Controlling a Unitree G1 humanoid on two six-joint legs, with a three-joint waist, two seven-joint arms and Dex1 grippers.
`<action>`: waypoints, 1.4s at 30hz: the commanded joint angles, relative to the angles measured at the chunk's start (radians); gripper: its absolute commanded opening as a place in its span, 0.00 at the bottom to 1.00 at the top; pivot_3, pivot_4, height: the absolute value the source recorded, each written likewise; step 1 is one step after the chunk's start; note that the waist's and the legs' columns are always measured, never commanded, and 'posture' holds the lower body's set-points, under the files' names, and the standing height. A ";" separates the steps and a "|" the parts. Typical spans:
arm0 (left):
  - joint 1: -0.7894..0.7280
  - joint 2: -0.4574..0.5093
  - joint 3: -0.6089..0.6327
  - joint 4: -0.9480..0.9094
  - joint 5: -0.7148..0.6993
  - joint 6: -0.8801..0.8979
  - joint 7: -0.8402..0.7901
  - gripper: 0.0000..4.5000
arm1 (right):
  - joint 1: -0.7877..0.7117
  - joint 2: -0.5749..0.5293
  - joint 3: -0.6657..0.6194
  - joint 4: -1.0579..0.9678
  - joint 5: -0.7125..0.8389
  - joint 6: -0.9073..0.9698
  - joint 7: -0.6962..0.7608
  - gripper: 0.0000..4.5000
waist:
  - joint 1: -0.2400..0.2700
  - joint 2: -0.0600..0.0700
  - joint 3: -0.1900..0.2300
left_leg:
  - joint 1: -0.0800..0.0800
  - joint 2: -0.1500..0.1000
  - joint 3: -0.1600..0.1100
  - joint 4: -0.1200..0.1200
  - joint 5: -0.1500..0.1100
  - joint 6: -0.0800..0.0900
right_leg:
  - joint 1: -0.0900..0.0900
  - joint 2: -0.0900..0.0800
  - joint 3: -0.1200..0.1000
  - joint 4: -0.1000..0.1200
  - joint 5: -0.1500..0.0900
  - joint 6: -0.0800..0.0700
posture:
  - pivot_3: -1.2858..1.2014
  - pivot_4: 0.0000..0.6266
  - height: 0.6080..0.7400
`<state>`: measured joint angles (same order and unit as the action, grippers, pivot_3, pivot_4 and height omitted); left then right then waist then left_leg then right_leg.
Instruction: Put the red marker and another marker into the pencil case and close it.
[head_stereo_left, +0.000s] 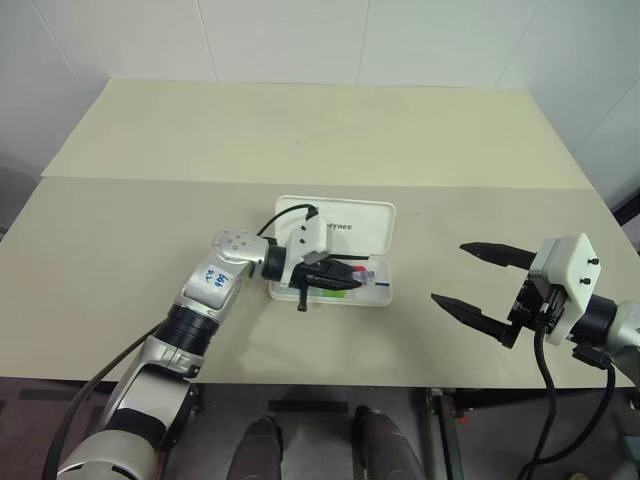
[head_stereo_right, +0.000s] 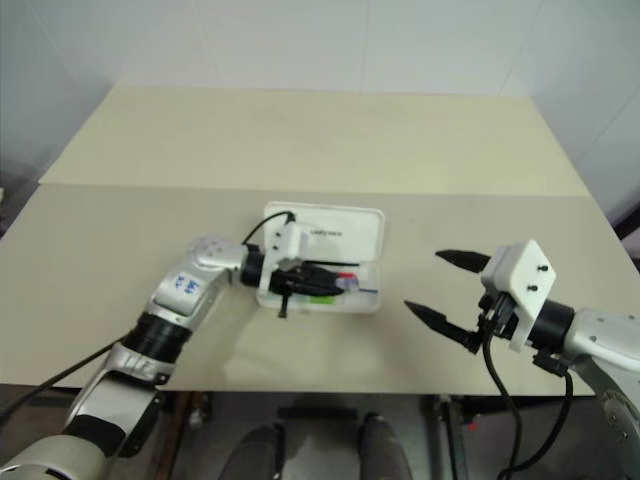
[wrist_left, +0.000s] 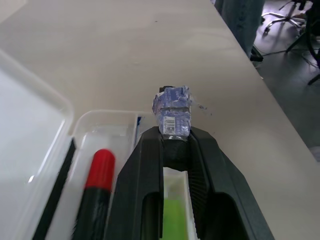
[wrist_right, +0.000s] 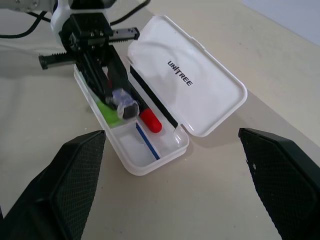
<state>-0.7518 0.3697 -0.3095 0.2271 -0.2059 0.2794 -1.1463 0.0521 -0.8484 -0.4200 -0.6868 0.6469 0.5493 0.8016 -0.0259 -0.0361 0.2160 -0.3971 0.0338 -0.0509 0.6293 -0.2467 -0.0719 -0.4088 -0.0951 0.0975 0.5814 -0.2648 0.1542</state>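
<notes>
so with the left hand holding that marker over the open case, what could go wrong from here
The left hand grips the marker above the pencil case tray. Released from there, it may land crooked on the red marker and keep the lid from shutting. The light case could also slide if the hand nudges its wall. The right hand hangs open, apart from the case.

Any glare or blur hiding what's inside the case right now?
Left wrist view: the left gripper fingers block much of the pencil case; red marker readable, green block soft. Right wrist view: lid glare-free, contents sharp. Head views: case interior shadowed by the gripper.
</notes>
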 joint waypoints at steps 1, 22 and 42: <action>-0.020 -0.018 -0.010 0.027 0.030 -0.032 0.013 0.06 | 0.005 0.001 -0.039 -0.044 0.025 0.003 -0.022 1.00 | 0.000 0.000 0.000 | 0.000 0.000 0.000 0.000 0.000 0.000 | 0.000 0.000 0.000 0.000 0.000 0.000 | 0.52 0.24 1.00; -0.131 -0.153 -0.022 0.284 0.131 -0.159 0.020 0.06 | 0.011 0.011 -0.023 -0.071 0.041 -0.002 -0.086 1.00 | 0.001 0.000 0.000 | 0.000 0.000 0.000 0.001 0.000 0.000 | 0.000 0.000 0.000 0.000 0.000 0.000 | 0.52 0.24 1.00; -0.104 -0.132 -0.023 0.249 0.127 -0.092 -0.024 0.06 | -0.004 0.018 0.000 -0.058 0.030 -0.010 -0.095 1.00 | 0.000 0.000 0.000 | 0.000 0.000 0.000 0.001 0.000 0.000 | 0.000 0.000 0.000 0.001 0.000 0.001 | 0.52 0.24 1.00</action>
<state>-0.8548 0.2468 -0.3339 0.5167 -0.0702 0.1794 -1.1600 0.0567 -0.8355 -0.4062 -0.7260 0.6701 0.5508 0.7156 -0.0254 -0.0361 0.2160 -0.3971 0.0336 -0.0510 0.6302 -0.2466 -0.0718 -0.4087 -0.0951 0.0976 0.5824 -0.2644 0.1550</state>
